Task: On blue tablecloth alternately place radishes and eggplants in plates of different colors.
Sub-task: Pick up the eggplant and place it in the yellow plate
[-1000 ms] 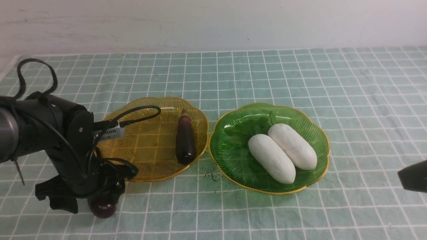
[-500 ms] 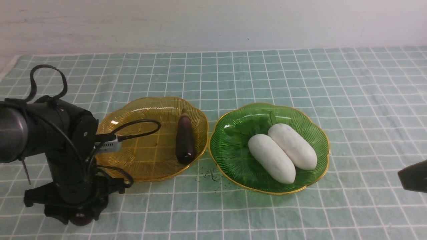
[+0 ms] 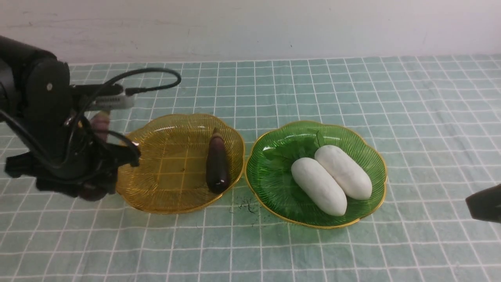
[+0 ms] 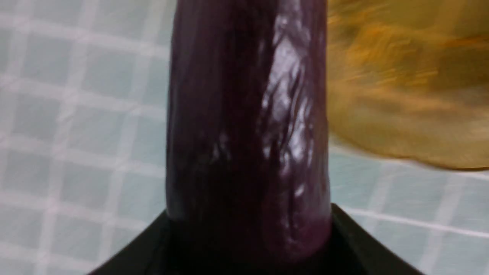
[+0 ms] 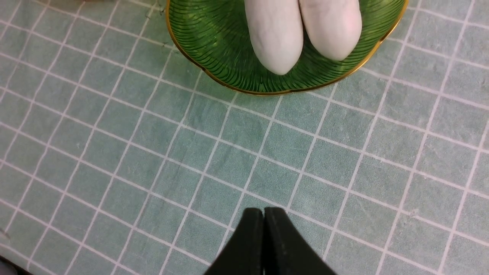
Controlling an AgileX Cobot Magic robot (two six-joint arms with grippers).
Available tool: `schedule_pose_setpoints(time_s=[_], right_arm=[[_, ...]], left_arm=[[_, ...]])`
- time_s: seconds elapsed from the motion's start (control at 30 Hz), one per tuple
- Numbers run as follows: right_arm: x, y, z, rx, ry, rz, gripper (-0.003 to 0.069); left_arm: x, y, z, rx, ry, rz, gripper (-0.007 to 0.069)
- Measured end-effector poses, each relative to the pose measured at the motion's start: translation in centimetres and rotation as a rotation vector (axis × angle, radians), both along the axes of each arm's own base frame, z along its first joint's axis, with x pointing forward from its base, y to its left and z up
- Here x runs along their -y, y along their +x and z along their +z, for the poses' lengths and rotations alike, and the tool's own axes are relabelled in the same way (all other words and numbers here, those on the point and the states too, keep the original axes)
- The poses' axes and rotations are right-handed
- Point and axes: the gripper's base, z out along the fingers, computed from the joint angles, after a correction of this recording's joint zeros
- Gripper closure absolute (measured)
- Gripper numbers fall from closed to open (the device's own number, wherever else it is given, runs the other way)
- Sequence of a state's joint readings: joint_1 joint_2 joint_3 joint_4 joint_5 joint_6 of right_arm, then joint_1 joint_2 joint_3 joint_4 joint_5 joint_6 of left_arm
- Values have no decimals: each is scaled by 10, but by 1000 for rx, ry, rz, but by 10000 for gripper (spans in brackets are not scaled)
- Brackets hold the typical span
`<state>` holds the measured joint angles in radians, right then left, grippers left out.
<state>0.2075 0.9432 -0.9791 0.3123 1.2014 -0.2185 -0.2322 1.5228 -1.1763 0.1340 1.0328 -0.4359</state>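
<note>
My left gripper is shut on a dark purple eggplant and holds it in the air just left of the amber-yellow plate. In the left wrist view the eggplant fills the middle between the fingers, with the amber plate beside it. A second eggplant lies in the amber plate. Two white radishes lie side by side in the green plate. My right gripper is shut and empty over the blue tablecloth, near the green plate.
A few dark crumbs lie on the cloth between the two plates at the front. A white wall runs along the back of the table. The right gripper shows only at the front view's right edge.
My left arm has risen from the cloth at the front left with the eggplant in it and moved back, level with the amber plate's left rim. The right arm has not moved.
</note>
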Motion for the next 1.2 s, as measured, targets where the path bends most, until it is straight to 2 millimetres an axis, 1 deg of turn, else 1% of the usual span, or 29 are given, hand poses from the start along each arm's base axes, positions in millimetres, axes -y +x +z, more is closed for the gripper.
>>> schedule_pose_setpoints(time_s=[0.07, 0.1, 0.17, 0.27, 0.3, 0.33, 0.37, 0.4, 0.53, 0.57, 0.6, 0.67, 0.77, 0.83, 0.87, 0.9, 1.0, 1.13, 1.2], right_arm=[[0, 0, 0, 3, 1, 0, 673], [0, -1, 1, 5, 1, -1, 673], [1, -3, 3, 17, 4, -1, 673], [3, -13, 9, 54, 11, 0, 673], [4, -19, 12, 74, 15, 1, 673], [6, -30, 18, 114, 23, 3, 673], [9, -42, 23, 156, 32, 4, 673], [10, -47, 26, 174, 36, 3, 673], [15, -72, 35, 260, 58, -6, 673], [21, -95, 41, 342, 70, -22, 673], [22, -96, 42, 349, 70, -23, 673], [27, -114, 43, 429, 75, -36, 673], [33, -132, 32, 557, 102, -66, 673], [36, -138, 19, 640, 123, -85, 673], [36, -134, 8, 654, 127, -95, 673], [36, -135, 8, 680, 135, -102, 673], [37, -119, -32, 788, 166, -162, 673], [39, -103, -56, 894, 179, -214, 673], [39, -99, -62, 925, 184, -230, 673]], left_arm=[[13, 17, 1, 35, -85, -56, 251], [18, 27, -3, 35, -116, -79, 251], [23, 37, -7, 32, -138, -95, 251], [28, 54, -22, 10, -137, -124, 251], [29, 59, -28, -3, -132, -132, 251], [31, 64, -33, -10, -131, -136, 251], [33, 73, -45, -30, -130, -139, 248], [33, 73, -44, -27, -130, -139, 246], [35, 82, -60, -44, -128, -136, 197], [36, 84, -67, -53, -126, -135, 157], [36, 84, -67, -55, -125, -135, 151], [36, 86, -69, -52, -126, -135, 125], [36, 86, -69, -48, -127, -134, 114], [36, 86, -69, -48, -127, -134, 114], [36, 86, -69, -49, -127, -134, 114], [36, 86, -69, -49, -127, -134, 114], [36, 86, -70, -54, -126, -134, 114], [36, 84, -70, -72, -124, -134, 114], [36, 84, -70, -77, -123, -135, 114]])
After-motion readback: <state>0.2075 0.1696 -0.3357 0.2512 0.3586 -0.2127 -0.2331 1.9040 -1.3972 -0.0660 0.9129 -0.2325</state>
